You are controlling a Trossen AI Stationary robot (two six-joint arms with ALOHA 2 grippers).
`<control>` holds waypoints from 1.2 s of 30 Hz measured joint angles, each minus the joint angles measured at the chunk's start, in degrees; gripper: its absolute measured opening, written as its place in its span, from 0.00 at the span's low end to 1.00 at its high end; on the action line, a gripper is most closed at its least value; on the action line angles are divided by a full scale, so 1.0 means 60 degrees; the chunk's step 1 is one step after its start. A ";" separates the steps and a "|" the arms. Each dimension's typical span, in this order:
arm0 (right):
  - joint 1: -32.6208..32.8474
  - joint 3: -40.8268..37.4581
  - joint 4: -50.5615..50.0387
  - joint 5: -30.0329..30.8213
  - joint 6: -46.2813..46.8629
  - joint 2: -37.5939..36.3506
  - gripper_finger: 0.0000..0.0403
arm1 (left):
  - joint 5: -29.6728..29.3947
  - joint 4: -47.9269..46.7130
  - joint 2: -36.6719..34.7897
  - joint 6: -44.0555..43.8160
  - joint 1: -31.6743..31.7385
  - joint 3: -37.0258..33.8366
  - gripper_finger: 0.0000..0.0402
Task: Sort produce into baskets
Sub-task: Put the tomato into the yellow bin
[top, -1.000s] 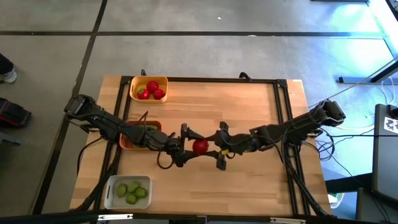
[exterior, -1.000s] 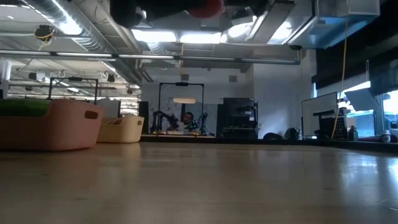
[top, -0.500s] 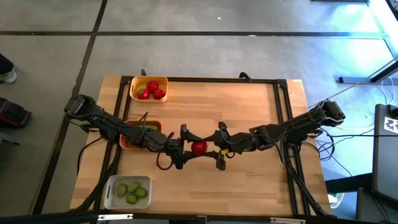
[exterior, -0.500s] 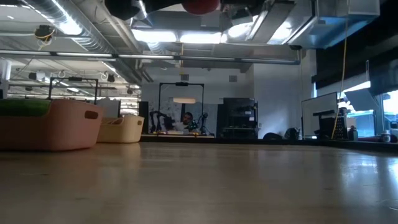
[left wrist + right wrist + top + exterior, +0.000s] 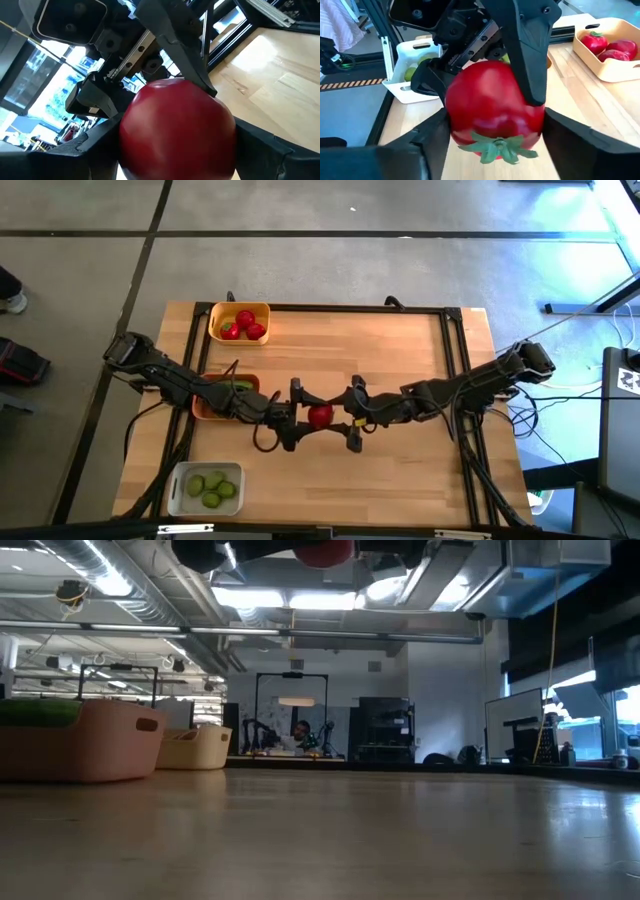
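Light wooden table [image 5: 400, 350] edged by a dark frame, carrying along its left side a yellow basket [image 5: 240, 308] farthest back, an orange basket [image 5: 205, 408] midway, and a white-grey basket [image 5: 180, 492] nearest the front.

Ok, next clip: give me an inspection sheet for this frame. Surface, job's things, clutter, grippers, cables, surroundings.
Surface: wooden table, dark frame around it.
Job's things: tomato held above mid-table; yellow basket with tomatoes; orange basket with green pieces; white basket with limes.
Clutter: nothing seen.
Grippers: left gripper shut on the tomato; right gripper at the tomato's other side, grip unclear.
Cables: loops by the left arm and off the table's right edge.
Surroundings: grey floor; lab room beyond.
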 joint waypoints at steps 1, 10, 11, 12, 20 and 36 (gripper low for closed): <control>-0.0032 0.0001 -0.0049 -0.0016 -0.0001 0.0000 0.68 | -0.0055 -0.0005 0.0000 -0.0020 0.0002 0.0000 0.76; -0.0016 0.0239 -0.2498 0.0595 0.0525 -0.0688 0.85 | -0.0388 0.0066 -0.0004 -0.0253 0.0004 0.0004 0.76; -0.0019 0.0241 -0.2830 0.0595 0.0711 -0.0823 0.85 | -0.0393 0.0066 -0.0004 -0.0414 0.0008 0.0004 0.76; -0.0021 0.0241 -0.3196 0.0591 0.0917 -0.0929 0.85 | -0.0443 0.0066 -0.0004 -0.0632 0.0018 0.0004 0.76; -0.0017 -0.0126 -0.5920 0.0702 0.2828 -0.1000 0.85 | -0.0751 -0.1218 -0.0006 -0.3953 0.0564 0.0013 0.76; -0.0021 -0.3837 -0.4964 0.0716 0.5448 -0.0976 0.85 | -0.1165 -0.8703 -0.0062 -0.9230 0.3827 0.1279 0.76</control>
